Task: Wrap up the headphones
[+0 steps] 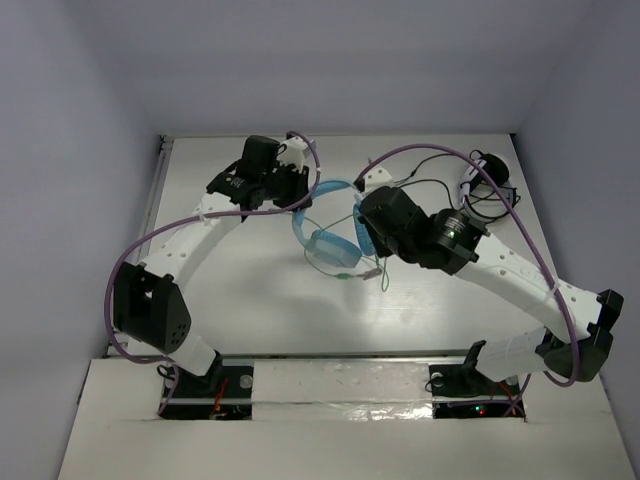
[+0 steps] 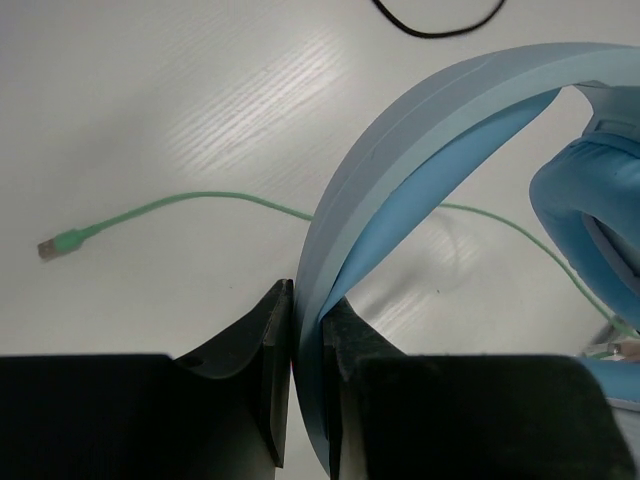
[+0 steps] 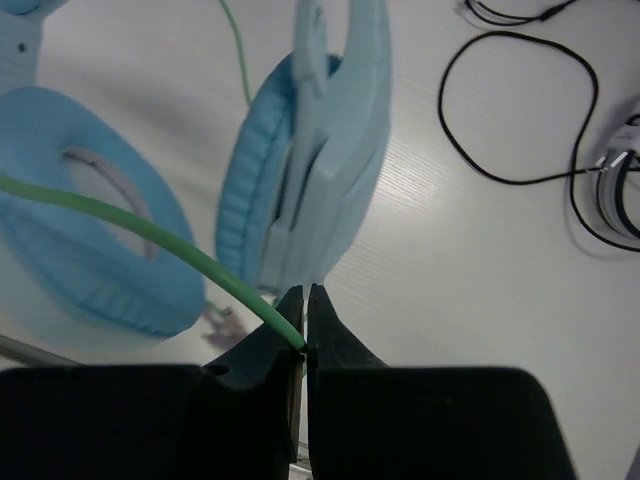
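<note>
**Band pinned, cable pinched: wind under light tension**

The headphones point(image 1: 330, 240) are held up off the table point(image 1: 250, 310) between the two arms. The left end effector point(image 2: 310, 312) is clenched on their padded band point(image 2: 420, 130). The right end effector point(image 3: 305, 308) is pinched shut on the thin green cable point(image 3: 150, 235), just beside the upright ear cup point(image 3: 300, 170). The other ear cup point(image 3: 90, 235) is pad-up on the far side of that one.

We judge the step in hand to be winding the cable round the headphones. To do it well:
- Hold the band firmly on the left so the headphones cannot pivot or tip.
- Carry the cable round the headphones with light tension only. A hard pull would drag them out of the left grip.
- Lay the turns side by side, not crossing.
- Mind the plug end point(image 2: 58, 243), which lies loose on the table beside the band and could snag or whip.
- Stay clear of the black cable point(image 3: 520, 110) and the black-and-white device point(image 3: 620, 190) beyond the headphones on the right arm's side.

Hard to make out:
- In the top view the right arm covers its own fingers and part of one cup.
- We cannot see where the cable enters the headphones, nor whether any turns are already on.
- The left wrist view cuts the band off below the fingers.
- The black-and-white device is cropped at the edge of the right wrist view.
</note>
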